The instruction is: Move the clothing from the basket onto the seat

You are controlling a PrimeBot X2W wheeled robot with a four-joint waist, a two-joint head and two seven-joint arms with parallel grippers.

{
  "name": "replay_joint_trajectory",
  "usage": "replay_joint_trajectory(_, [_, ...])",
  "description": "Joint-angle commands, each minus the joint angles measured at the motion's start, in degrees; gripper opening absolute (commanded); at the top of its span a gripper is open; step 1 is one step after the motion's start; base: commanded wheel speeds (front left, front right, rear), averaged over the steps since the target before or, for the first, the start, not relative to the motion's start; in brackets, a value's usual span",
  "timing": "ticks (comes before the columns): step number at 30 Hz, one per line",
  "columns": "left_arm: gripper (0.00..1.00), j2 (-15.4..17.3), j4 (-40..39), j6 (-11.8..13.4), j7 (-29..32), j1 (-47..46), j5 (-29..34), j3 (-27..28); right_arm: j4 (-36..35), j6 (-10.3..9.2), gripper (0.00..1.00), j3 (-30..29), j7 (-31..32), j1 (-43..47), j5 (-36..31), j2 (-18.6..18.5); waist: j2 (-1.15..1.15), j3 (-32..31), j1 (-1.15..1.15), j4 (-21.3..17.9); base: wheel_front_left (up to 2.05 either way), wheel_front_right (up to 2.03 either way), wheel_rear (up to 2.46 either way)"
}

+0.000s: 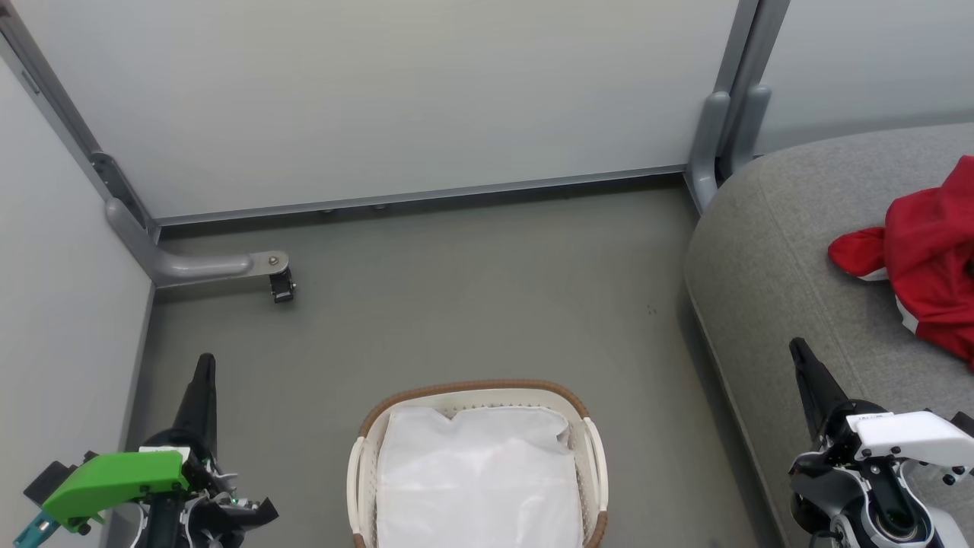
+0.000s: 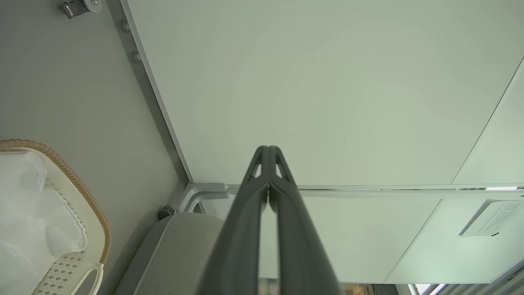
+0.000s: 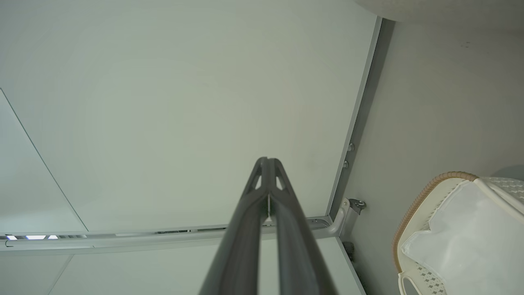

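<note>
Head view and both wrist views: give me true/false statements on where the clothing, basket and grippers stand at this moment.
1. The clothing lies on the seat. True.
2. The basket holds red garments. False: a white liner lies in it.
3. The basket stands on the seat. False: it stands on the floor.
4. The left gripper is shut. True.
5. The right gripper grips the clothing. False: it is shut on nothing, apart from the clothing.

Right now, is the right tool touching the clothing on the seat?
Apart. The head view shows a stretch of bare grey seat between the right tool and the clothing, which lies farther up the cushion.
</note>
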Motion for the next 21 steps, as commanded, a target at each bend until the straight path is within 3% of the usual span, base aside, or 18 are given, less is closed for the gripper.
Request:
replay_joint_trajectory(1, [0.0,0.39,-0.16,-0.36,0.25,-0.69,-0.2,0.15,-0.21,-0.02,0.0,-0.12,0.11,0.62,0.2,-0.34,0.0,0.0,0.0,0.0,0.0,0.0,0.0])
replay_joint_trajectory(21, [0.0,0.39,-0.16,-0.36,0.25,-0.68,-0.2,0.14,-0.2,-0.02,0.0,-0.1,0.1,0.62,0.21,-0.34,0.0,0.0,0.0,0.0,0.0,0.0,0.0])
